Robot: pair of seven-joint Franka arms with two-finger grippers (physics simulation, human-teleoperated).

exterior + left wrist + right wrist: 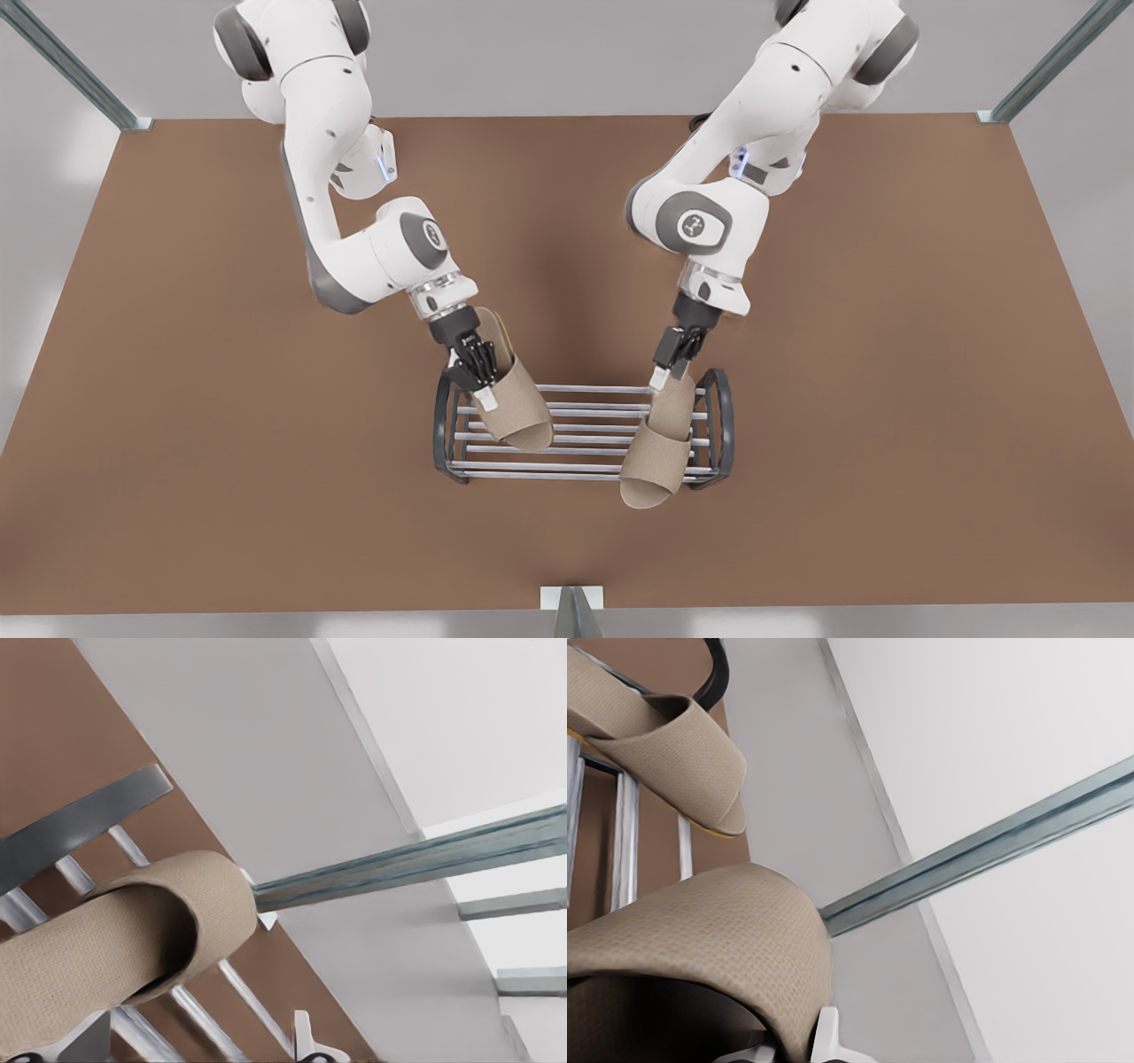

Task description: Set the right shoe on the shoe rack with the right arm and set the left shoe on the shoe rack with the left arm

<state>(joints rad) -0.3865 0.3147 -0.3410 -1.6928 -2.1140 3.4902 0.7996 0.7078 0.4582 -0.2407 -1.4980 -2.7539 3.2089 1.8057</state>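
Note:
The shoe rack (pixel 585 388) stands on the brown table toward its near side. In the front view's left, my right gripper (pixel 476 377) is shut on the side of the right shoe (pixel 521 403), a beige slipper. It is tilted, toe down over the rack's bars and heel raised. In the front view's right, my left gripper (pixel 671 368) is open at the heel of the left shoe (pixel 660 443). That shoe's toe overhangs the rack's front bar. In the right wrist view, the held slipper (pixel 700 930) is close and the other slipper (pixel 673 744) lies beyond. The left wrist view has its slipper (pixel 115 939) over the bars (pixel 257 1005).
The rack's dark arched end frames (pixel 722 416) rise at both ends, close to each slipper. Brown tabletop (pixel 266 496) spreads wide on all sides of the rack. Metal posts (pixel 571 611) stand at the table's near edge and far corners.

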